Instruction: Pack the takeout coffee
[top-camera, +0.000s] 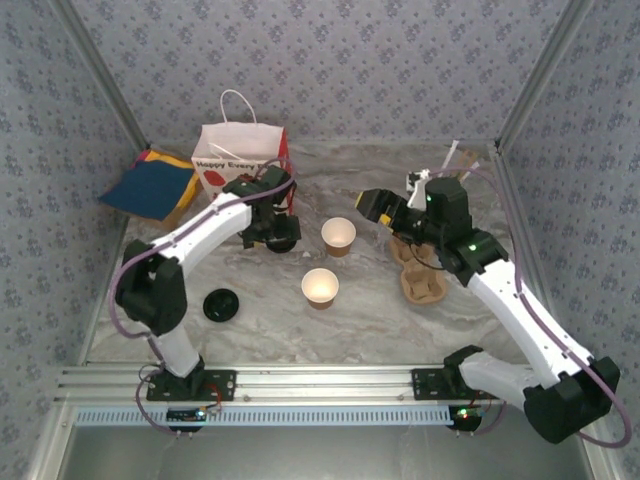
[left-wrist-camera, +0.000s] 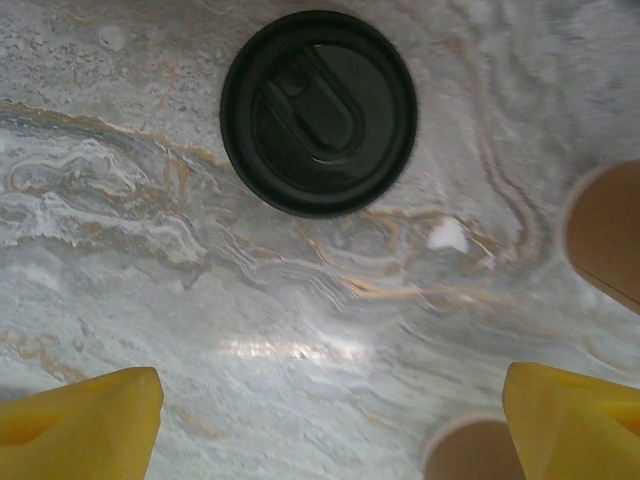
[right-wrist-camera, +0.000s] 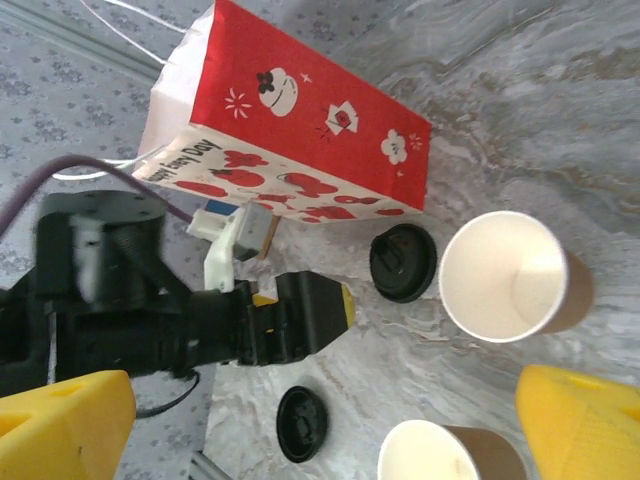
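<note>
Left end effector (left-wrist-camera: 330, 400) and right end effector (right-wrist-camera: 325, 400) gape — nearer brown cup (top-camera: 320, 286) open-topped, cream inside.

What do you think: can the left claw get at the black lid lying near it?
Probably yes. The left claw hangs open over bare table, the lid lies flat just ahead of it, and the paper cups stand off to one side.

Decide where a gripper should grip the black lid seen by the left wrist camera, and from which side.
Grip the black lid across its outer rim, coming straight down with the jaws spread wider than the disc. It lies flat on the table, thin and round, so a sideways approach would likely find nothing to pinch.
</note>
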